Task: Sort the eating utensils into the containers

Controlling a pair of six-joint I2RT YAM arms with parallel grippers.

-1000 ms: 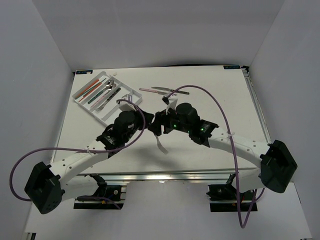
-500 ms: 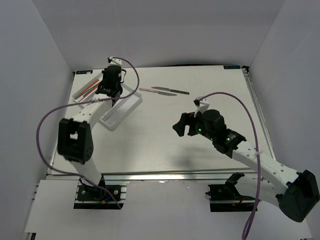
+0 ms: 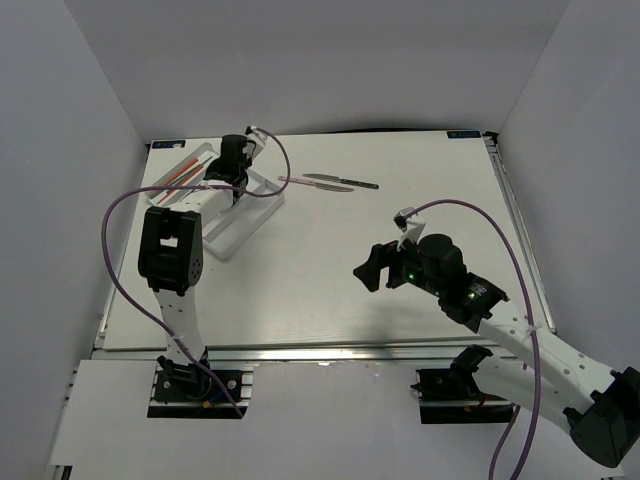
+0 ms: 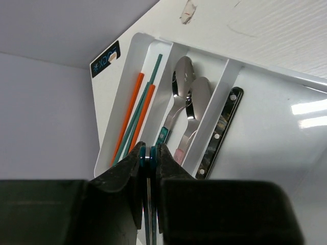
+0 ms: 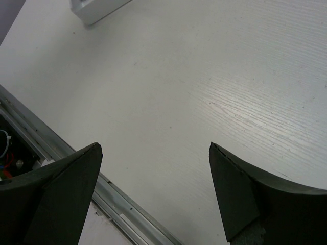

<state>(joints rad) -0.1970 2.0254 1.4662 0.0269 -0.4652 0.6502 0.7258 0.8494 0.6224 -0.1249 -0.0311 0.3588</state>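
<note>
Far left of the bench (image 3: 330, 310), the white cutlery tray (image 3: 235, 228) lay at an angle. In the wrist view its left lane held orange and teal chopsticks (image 4: 136, 115), the next lane two spoons (image 4: 185, 94) w/ teal and pink handles, and the lane right of that a dark riveted-handle utensil (image 4: 220, 133).

The left claw (image 4: 148, 151) hung over the tray's far part, pinched tight on a teal-handled utensil (image 4: 147, 171) seen edge-on. Which kind it was, can't tell. It lined up roughly w/ the divider between the chopstick and spoon lanes. Which lane it was over, can't tell either.

These pieces looked light, stiff and slim, and prob. slick at the metal ends. The handle near mid-length seemed the best hold, since the thin edges could twist in a pinch. The low dividers and the spoons already lying in their lane were the likely snags on the drop. The left arm's purple cable (image 3: 105, 240) looped over the tray's middle.

Right of the tray, at the far middle of the bench, lay a pink-handled utensil (image 3: 295, 181) and, just beside it, a dark-handled knife (image 3: 360, 184), both flat, so their low profile would make them hard to get under.

Further right and nearer, the right claw (image 5: 154, 149) hovered w/ jaws spread wide and nothing between them, well apart from both loose pieces.
</note>
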